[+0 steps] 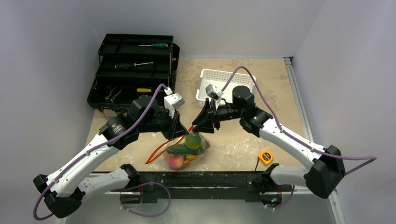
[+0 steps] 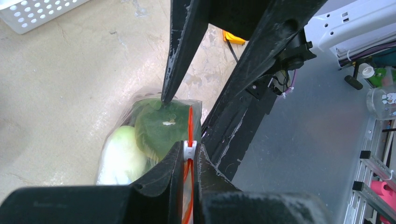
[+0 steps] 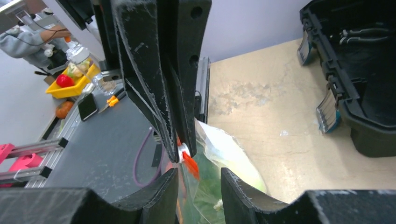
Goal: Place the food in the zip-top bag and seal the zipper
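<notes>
Left claw clamps the white slider of the zipper; right claw, jaws apart, straddles the mouth of the zip-top bag. Bag lies near-middle on the surface, food inside. We judge: anchor the mouth firmly, draw slider straight along the strip.

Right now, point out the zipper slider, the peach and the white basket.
zipper slider [image 2: 188, 150]: left wrist view, its white body.
peach [image 1: 175, 161]: top external view, pink side.
white basket [image 2: 32, 14]: left wrist view, perforated wall.
</notes>
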Available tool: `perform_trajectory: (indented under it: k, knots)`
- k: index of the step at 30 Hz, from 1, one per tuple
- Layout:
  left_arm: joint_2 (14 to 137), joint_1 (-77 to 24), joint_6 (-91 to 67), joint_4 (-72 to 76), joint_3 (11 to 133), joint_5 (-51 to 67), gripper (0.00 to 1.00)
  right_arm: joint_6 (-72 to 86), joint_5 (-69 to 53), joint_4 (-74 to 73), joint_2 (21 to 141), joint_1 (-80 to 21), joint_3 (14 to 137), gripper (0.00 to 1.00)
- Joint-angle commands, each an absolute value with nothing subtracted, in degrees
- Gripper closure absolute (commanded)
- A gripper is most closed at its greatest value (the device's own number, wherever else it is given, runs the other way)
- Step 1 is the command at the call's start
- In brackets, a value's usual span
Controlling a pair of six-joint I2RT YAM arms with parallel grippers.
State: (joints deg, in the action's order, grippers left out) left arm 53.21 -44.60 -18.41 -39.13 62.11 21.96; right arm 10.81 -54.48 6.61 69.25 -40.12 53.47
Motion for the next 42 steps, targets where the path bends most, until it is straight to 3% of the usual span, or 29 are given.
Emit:
perform_trajectory:
  k: [1,8,18,30,35,38,42]
  knots:
    - [52.1,-44.5,-17.8,-38.9,62.7,23.2,1.0,10.5,-58.9,7.3,70.4,-40.2,56.3,0.62]
    - [52.5,-44.5,-17.8,-38.8,62.9,23.4,1.0,12.5,-62.1,10.6,72.2,-40.3,56.1,0.66]
    - [53.2,-44.5,-17.7,-38.5,63.1,23.7,1.0,16.1,-64.2,15.6,73.2,-40.5,55.2,0.86]
    - [53.3,-44.5,-17.7,-38.4,63.1,23.8,1.0,16.3,-64.1,16.1,74.2,-41.3,55.9,0.87]
    - [53.2,-44.5,-17.8,-38.3,62.9,23.8,1.0,16.1,-64.3,15.9,74.5,-41.9,56.3,1.0]
    - [53.0,-44.5,-18.0,-38.3,63.0,23.6,1.0,15.8,-59.0,14.9,73.7,-42.5,55.5,1.0]
    - [52.7,-44.5,-18.4,-39.1,63.2,23.0,1.0,16.6,-36.3,15.7,64.2,-43.8,49.9,1.0]
